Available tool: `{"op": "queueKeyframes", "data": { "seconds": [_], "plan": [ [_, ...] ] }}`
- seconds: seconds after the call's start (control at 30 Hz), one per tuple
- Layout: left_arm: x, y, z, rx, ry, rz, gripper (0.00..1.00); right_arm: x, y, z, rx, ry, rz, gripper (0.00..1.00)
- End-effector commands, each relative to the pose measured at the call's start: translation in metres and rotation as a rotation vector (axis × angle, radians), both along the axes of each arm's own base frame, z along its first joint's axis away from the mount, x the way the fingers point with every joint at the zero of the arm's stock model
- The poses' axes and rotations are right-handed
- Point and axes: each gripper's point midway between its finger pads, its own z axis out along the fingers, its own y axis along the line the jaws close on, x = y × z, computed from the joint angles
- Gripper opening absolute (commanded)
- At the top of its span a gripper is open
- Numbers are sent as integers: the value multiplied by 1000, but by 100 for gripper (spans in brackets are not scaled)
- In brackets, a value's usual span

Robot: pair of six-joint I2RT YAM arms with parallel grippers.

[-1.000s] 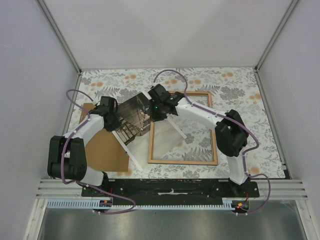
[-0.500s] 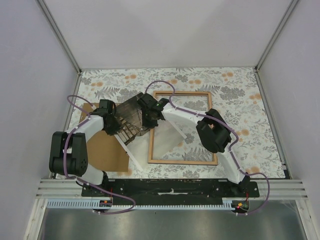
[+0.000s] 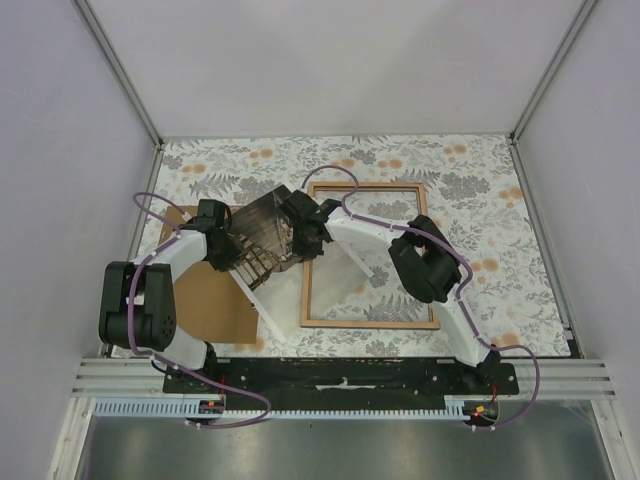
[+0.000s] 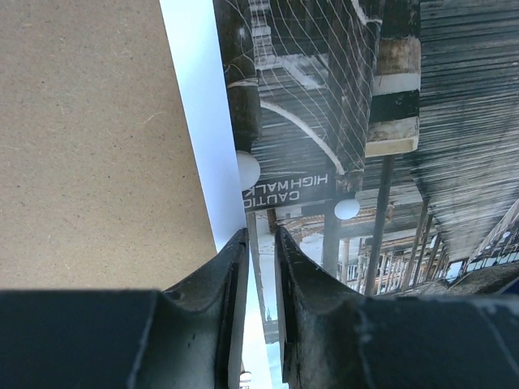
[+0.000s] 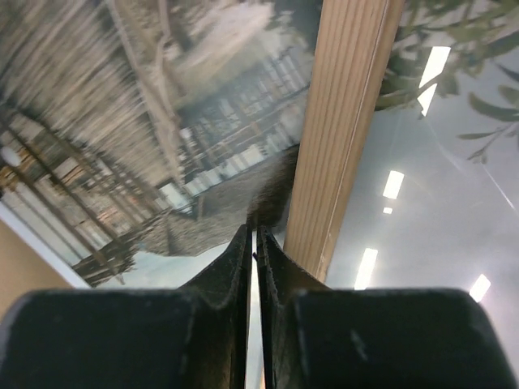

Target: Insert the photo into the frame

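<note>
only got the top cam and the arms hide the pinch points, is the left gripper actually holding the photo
observer: no, the left wrist view shows the left gripper part open at the photo's white border.
operator: and the right one
observer: the right gripper is shut over the photo's middle, beside the frame rail, not on it.
operator: what's under the left side
observer: the brown backing panel, below the photo's edge.

photo (image 3: 262, 228): dark grey-brown | frame (image 3: 370, 322): light wood | tablecloth (image 3: 450, 165): grey-orange floral
</note>
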Motion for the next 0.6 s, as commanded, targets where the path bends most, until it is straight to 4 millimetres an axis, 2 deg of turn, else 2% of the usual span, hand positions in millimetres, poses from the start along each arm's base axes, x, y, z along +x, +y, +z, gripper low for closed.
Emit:
{"op": "queueKeyframes", "data": {
  "seconds": [0.0, 0.57],
  "plan": [
    [-6, 17, -5, 59, 30, 64, 26, 10, -23, 3, -29, -21, -61, 12],
    [-5, 16, -5, 48, 27, 58, 26, 23, -83, 0, -15, -12, -156, 13]
  ]
}}
